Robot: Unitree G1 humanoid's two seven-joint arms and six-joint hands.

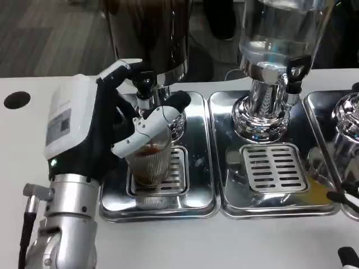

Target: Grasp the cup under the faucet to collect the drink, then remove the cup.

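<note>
Cup: a clear ribbed glass cup (150,162) stands upright on the slotted grate of the left steel drip tray (199,185), at about 8 o'clock from the picture's middle. Vertical ridges run down its wall; a brownish-red drink shows inside near the top, darker toward the base.
Faucet: the black and chrome faucet (145,89) of the dark drink dispenser (151,33) sits directly above the cup, at 12 o'clock from it.
Left hand: the left hand (112,129) grips the faucet's black knob above the cup, thumb below it, a finger over it.
Right hand: black fingertips (348,199) show at the 4 o'clock edge; that hand is spread wide.
Surroundings: a clear-bodied dispenser (272,61) stands over the middle steel drip tray (275,168) on the white tabletop (224,241).
</note>
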